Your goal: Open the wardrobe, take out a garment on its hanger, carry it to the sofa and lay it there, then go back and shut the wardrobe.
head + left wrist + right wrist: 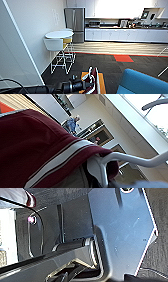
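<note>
Maroon varsity jacket with white-striped trim (93, 78) hung on a white plastic hanger (130, 159) at the left end effector (88, 83), whose black arm reached in low; whether its fingers pinched the hanger I could not tell. Just right of it stood the bright blue upholstered sofa (142, 82). Beyond lay dark carpet (105, 63), a round white worktop (59, 34) and a steel refrigerator (74, 22).

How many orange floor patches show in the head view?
2: one orange carpet patch lies out on the dark carpet near the wood floor; another orange patch lies beneath the garment, partly covered. More may be hidden.
</note>
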### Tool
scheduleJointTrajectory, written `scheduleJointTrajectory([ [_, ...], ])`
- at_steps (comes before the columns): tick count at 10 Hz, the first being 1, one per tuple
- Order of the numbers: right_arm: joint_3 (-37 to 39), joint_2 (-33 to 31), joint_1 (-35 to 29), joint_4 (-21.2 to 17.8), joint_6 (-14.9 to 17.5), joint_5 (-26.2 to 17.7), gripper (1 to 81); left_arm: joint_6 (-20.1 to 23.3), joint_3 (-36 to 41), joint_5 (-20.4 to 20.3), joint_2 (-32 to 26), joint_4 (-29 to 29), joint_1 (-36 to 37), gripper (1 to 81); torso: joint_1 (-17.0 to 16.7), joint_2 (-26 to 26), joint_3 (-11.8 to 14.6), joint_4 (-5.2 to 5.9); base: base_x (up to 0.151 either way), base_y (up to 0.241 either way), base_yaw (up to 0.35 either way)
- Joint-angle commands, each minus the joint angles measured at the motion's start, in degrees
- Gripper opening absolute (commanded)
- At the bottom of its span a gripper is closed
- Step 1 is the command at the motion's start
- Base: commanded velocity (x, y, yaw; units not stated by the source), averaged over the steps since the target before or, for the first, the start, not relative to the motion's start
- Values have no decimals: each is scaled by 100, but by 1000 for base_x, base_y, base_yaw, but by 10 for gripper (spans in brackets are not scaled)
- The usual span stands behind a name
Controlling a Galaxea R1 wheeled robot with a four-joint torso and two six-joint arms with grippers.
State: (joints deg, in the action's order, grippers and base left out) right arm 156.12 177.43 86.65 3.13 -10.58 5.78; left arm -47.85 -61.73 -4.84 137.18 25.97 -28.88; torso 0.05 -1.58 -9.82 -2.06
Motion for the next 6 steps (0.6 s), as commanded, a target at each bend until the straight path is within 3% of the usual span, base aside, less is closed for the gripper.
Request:
scheduleJointTrajectory([
  [1,-31,40,-179,-14,3,-332,811,91,302,-386,134,198,906,10,0,0,0,0,0,0,-214],
  [6,-31,49,-187,3,3,-332,811,91,311,-377,108,198,906,10,0,0,-2,0,0,0,-214],
])
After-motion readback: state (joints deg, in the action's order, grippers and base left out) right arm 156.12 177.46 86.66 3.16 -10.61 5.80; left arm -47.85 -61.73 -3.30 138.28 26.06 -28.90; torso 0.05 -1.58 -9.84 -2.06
